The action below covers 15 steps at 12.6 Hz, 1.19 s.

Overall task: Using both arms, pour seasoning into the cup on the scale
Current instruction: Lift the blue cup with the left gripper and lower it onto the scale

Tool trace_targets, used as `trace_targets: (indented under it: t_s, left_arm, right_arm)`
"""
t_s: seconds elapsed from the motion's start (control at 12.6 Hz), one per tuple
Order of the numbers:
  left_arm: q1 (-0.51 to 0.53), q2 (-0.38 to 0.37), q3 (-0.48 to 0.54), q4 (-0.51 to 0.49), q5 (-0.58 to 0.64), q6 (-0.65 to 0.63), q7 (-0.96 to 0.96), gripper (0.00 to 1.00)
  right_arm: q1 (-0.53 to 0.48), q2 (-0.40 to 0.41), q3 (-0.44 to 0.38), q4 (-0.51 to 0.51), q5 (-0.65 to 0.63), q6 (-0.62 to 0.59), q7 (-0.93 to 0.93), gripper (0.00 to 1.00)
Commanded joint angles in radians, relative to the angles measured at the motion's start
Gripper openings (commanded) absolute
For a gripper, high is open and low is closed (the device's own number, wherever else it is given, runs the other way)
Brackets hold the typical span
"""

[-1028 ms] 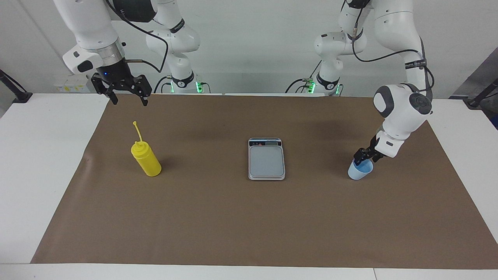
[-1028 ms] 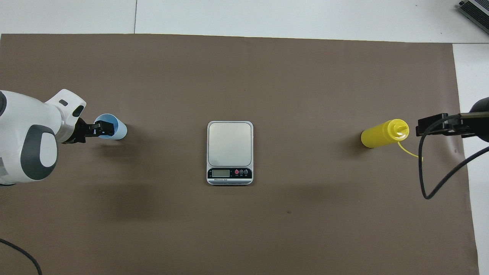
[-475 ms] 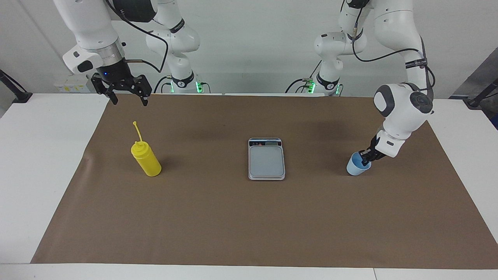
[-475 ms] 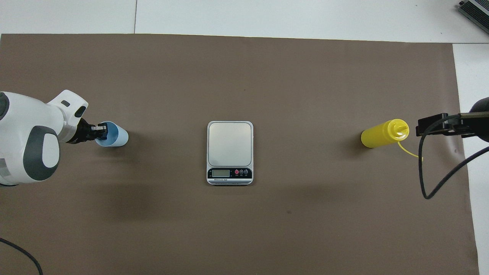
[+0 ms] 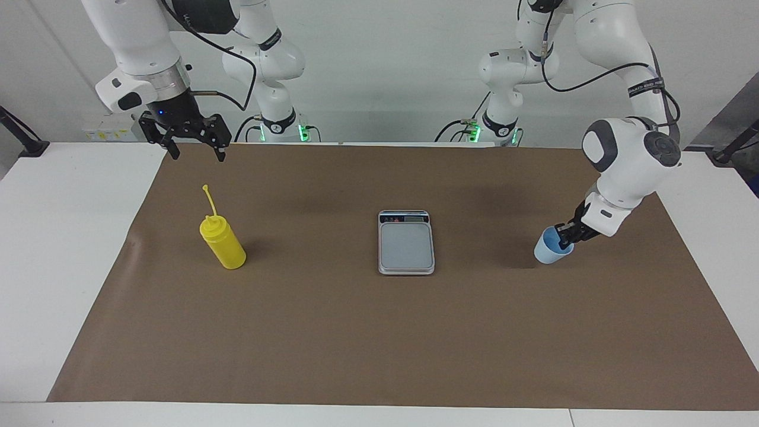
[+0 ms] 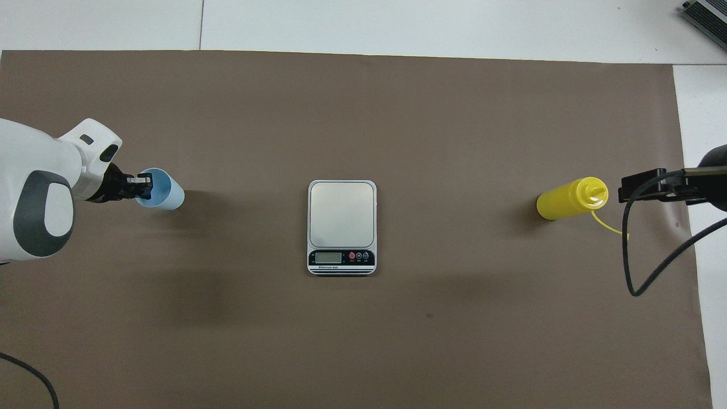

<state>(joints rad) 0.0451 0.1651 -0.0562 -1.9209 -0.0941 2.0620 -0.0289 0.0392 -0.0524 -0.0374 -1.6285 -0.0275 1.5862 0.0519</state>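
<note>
Change first: my left gripper (image 5: 566, 237) has just snapped shut on the rim of the cup (image 5: 548, 252), one finger inside, one outside. A second ago the fingers stood apart over it. The cup now sits a bit higher in the facing frame and leans, with its shadow on the mat (image 5: 356, 344) drawn away from its base, so I judge it is just off the surface. That means the pick is done and the carry to the scale (image 5: 406, 246) comes next.

Left arm pose: elbow high, wrist bent down and in toward frame centre, and the gripper comes at the cup from above. In the overhead frame it shows at mid-height by the edge, toward the left arm's end.

The scale lies dead centre in both frames with its plate bare and its display end toward the robots.

The bottle (image 5: 225, 246) stands upright at mid-height, toward the right arm's end, untouched, cap strap sticking up.

The right gripper (image 5: 198, 155) waits in the upper corner of the facing frame, raised over the mat's edge, fingers wide apart, holding nothing. No change there.
</note>
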Motion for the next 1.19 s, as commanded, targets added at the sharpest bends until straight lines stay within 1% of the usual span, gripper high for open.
trace_targets:
  t_s: [0.0, 0.16, 0.32, 0.47, 0.55, 0.63, 0.79, 0.87, 1.03, 1.11]
  left_arm:
    - [-0.01, -0.024, -0.008, 0.092, 0.001, -0.147, 0.018, 0.0]
    - [-0.034, -0.064, -0.016, 0.099, 0.001, -0.181, 0.011, 0.0]
    - [-0.082, -0.088, -0.016, 0.098, 0.002, -0.201, -0.006, 0.0]
    - [-0.163, -0.088, -0.017, 0.108, 0.028, -0.192, -0.121, 0.0]
    - [-0.21, -0.088, -0.019, 0.108, 0.052, -0.175, -0.193, 0.0]
    - [-0.249, -0.088, -0.019, 0.103, 0.053, -0.137, -0.251, 0.0]
    - [-0.329, -0.072, -0.019, 0.105, 0.054, -0.083, -0.343, 0.0]
    - [-0.362, -0.059, -0.019, 0.099, 0.054, -0.021, -0.406, 0.0]
    - [-0.41, -0.035, -0.019, 0.106, 0.054, 0.009, -0.45, 0.0]
    - [-0.438, -0.007, -0.019, 0.117, 0.06, 0.02, -0.492, 0.0]
  right_arm:
    - [-0.01, -0.02, 0.005, -0.022, 0.011, -0.003, -0.017, 1.0]
    - [-0.01, -0.02, 0.005, -0.022, 0.012, -0.003, -0.017, 1.0]
    - [-0.01, -0.021, 0.005, -0.022, 0.011, -0.003, -0.017, 1.0]
    - [-0.01, -0.021, 0.005, -0.022, 0.012, -0.003, -0.017, 1.0]
    - [-0.01, -0.02, 0.005, -0.022, 0.011, -0.003, -0.017, 1.0]
    - [-0.01, -0.02, 0.005, -0.021, 0.012, -0.003, -0.017, 1.0]
    - [-0.01, -0.02, 0.005, -0.022, 0.012, -0.003, -0.017, 1.0]
    - [-0.01, -0.02, 0.005, -0.022, 0.012, -0.003, -0.017, 1.0]
    - [-0.01, -0.02, 0.005, -0.022, 0.012, -0.003, -0.017, 1.0]
    - [-0.01, -0.021, 0.005, -0.022, 0.011, -0.003, -0.017, 1.0]
